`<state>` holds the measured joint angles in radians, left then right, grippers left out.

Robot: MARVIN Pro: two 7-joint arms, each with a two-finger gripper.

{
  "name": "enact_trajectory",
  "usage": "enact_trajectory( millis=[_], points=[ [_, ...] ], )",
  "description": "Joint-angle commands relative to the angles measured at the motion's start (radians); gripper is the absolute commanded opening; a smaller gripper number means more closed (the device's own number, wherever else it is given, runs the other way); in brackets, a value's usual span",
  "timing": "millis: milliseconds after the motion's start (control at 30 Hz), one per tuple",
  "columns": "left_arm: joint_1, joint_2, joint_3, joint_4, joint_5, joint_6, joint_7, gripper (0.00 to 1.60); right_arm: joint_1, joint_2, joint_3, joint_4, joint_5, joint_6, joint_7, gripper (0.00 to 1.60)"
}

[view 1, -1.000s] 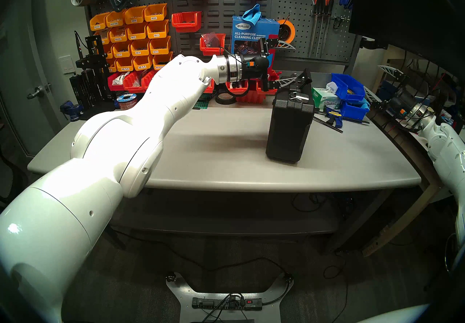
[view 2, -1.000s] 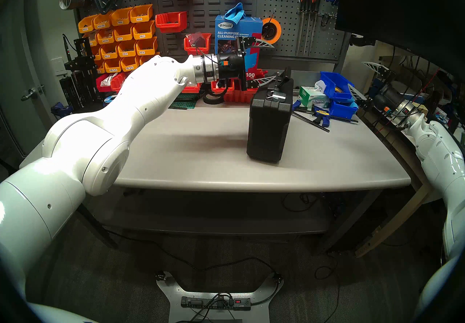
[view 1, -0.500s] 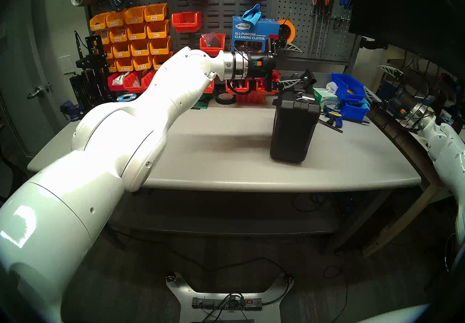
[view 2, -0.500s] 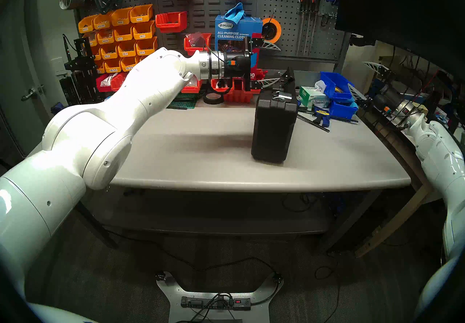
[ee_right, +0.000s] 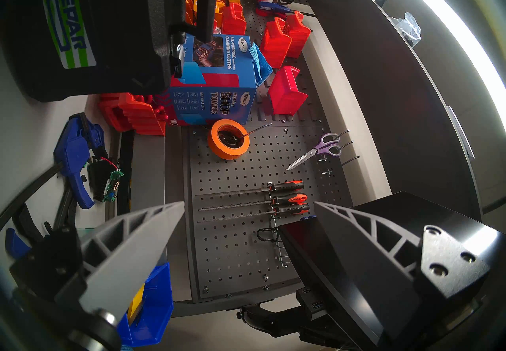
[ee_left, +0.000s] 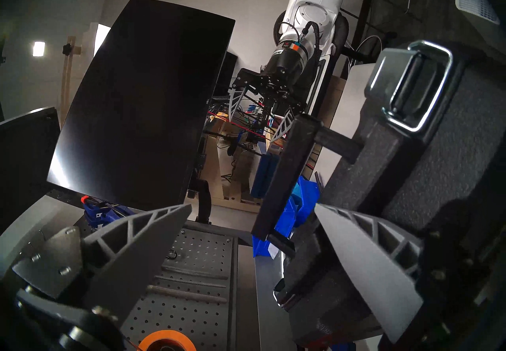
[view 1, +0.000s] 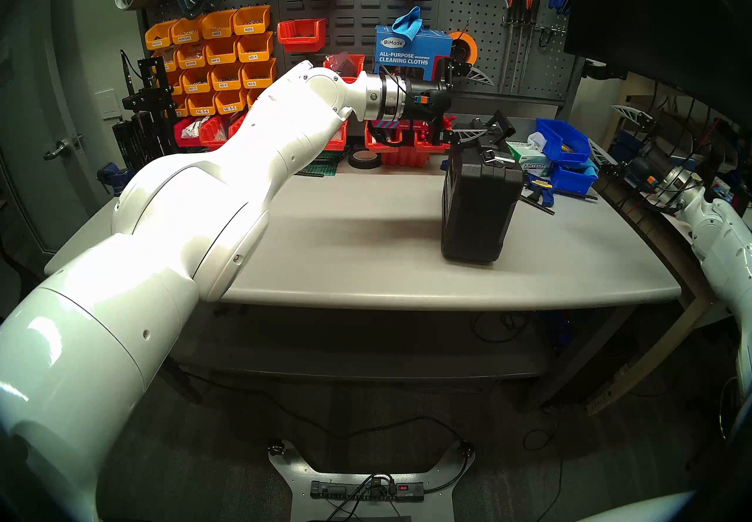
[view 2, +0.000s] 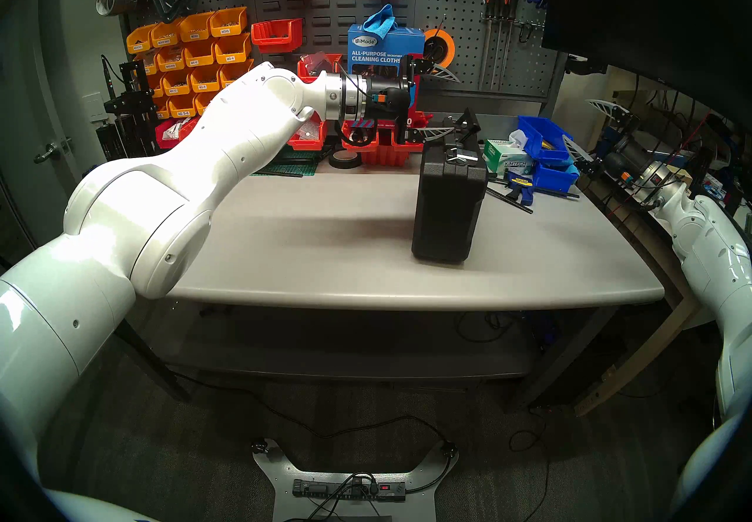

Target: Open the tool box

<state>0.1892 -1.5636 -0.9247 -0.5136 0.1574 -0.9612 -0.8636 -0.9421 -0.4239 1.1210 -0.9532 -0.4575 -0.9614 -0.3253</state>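
Partly hidden behind the left gripper (view 1: 486,104), spread wide, stands the tool box (view 1: 480,212).

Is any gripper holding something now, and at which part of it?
Nothing is held. The left gripper is open beside the handle of the black plastic tool box; the right gripper is open and empty.

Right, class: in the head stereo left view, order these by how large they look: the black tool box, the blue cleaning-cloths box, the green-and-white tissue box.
1. tool box
2. cleaning-cloths box, set farther back and partly hidden by the left arm
3. tissue box, clearly the smallest
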Motion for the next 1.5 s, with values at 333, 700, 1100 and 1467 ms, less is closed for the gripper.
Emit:
enact_trajectory(
  millis=[333, 700, 1100, 1467],
  points=[
    [-0.095, 0.018, 0.030, -0.017, 0.031, 0.001, 0.004, 1.60, 0.007, 0.008, 0.008, -0.004, 0.003, 0.002, -0.008, 1.60],
    [-0.104, 0.008, 0.038, -0.028, 0.034, 0.001, 0.003, 1.60, 0.007, 0.008, 0.008, -0.004, 0.003, 0.002, -0.008, 1.60],
    [-0.101, 0.003, 0.059, -0.056, 0.030, 0.001, -0.011, 1.60, 0.007, 0.008, 0.008, -0.004, 0.004, 0.002, -0.008, 1.60],
    [-0.091, -0.010, 0.099, -0.076, 0.030, 0.001, -0.006, 1.60, 0.007, 0.008, 0.008, -0.005, 0.004, 0.002, -0.008, 1.60]
  ],
)
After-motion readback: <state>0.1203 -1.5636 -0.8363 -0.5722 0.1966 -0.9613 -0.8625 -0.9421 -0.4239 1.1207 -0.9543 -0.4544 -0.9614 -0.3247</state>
